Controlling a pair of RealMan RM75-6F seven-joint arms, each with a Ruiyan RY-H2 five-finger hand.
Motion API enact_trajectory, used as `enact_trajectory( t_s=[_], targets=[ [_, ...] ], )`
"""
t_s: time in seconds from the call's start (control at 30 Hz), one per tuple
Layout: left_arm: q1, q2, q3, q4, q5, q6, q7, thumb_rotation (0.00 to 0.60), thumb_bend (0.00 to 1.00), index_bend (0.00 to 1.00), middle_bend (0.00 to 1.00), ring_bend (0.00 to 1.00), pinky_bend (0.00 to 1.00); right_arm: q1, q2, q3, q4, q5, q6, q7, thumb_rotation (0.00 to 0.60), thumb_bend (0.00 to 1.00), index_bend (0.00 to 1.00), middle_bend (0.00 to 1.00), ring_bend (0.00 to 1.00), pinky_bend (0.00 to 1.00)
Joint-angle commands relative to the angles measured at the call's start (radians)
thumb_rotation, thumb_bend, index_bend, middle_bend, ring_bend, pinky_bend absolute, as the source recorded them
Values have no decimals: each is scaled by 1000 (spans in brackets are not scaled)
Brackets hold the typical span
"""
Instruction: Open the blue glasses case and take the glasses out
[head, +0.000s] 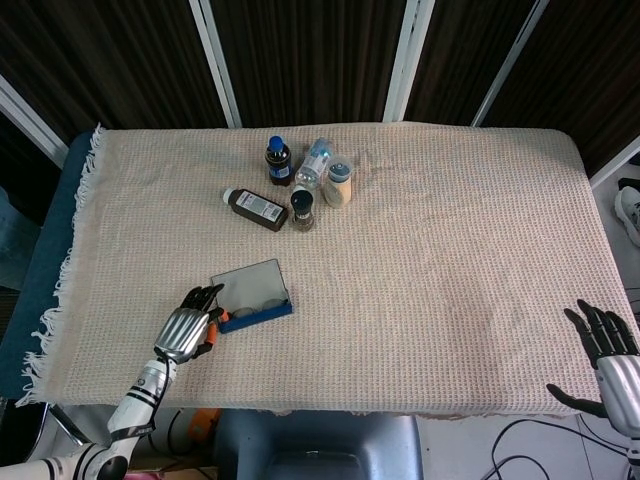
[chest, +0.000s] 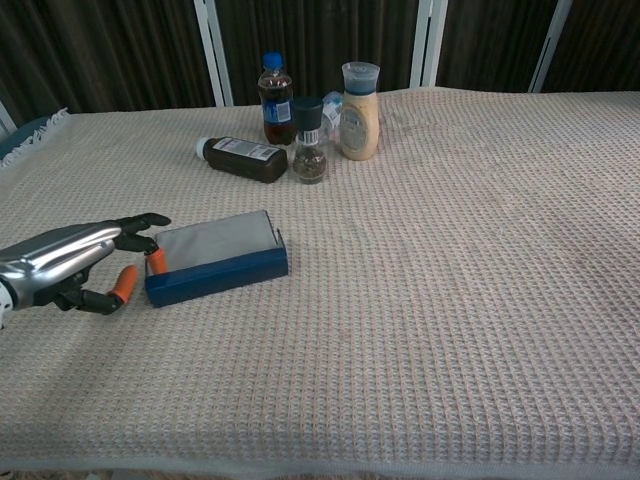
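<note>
The blue glasses case (head: 252, 294) (chest: 216, 260) lies flat on the cloth at the front left, its grey top face up and its body turned slightly askew. My left hand (head: 188, 329) (chest: 68, 268) rests just left of it with fingers apart. One of its orange fingertips (chest: 155, 262) touches the case's left end without gripping. Glasses seem to be inside. My right hand (head: 611, 347) hovers with fingers spread at the table's front right corner and holds nothing; only the head view shows it.
At the back stand a dark bottle with a blue cap (head: 278, 160), a beige jar (head: 338, 184) and a pepper grinder (head: 302, 208). A brown bottle (head: 255, 208) and a clear water bottle lie on their sides. The woven cloth (head: 450, 250) covers the table.
</note>
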Motion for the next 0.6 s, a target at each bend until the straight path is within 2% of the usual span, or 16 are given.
enact_trajectory(
  t_s=[0.03,0.37,0.6],
  targets=[
    [6,13,19,-20,19,0,-6,600,784,441,0,0,0,0,1,0,1,0,1,3,600,101,0,0,0,0],
    [30,82,111,-155,133,-4,-51,600,798,434,0,0,0,-3,2,-3,2,-7,9,8,600,101,0,0,0,0],
    [49,54,140,-187,165,-5,-112,600,796,388,0,0,0,-7,4,-5,4,-13,19,17,600,101,0,0,0,0]
  ],
)
